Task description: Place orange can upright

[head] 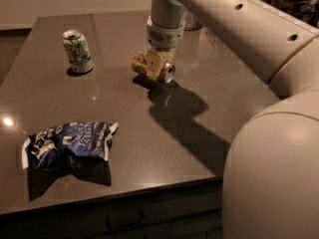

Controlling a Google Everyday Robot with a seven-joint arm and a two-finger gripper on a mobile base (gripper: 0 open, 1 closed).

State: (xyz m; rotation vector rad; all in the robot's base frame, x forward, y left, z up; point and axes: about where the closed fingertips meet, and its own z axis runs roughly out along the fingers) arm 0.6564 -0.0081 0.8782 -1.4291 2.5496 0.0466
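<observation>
The orange can (141, 63) with an orange-brown and cream label hangs on its side, its silver top (169, 72) facing right and toward the camera. My gripper (153, 63) comes down from above and is shut on the orange can, holding it just above the dark table (209, 113) near the middle back. Its shadow falls on the table right below it.
A white-and-green can (77, 51) stands upright at the back left. A crumpled blue chip bag (67, 143) lies at the front left. My arm (239, 24) crosses the upper right of the view. The table's front edge (124, 195) runs along the bottom.
</observation>
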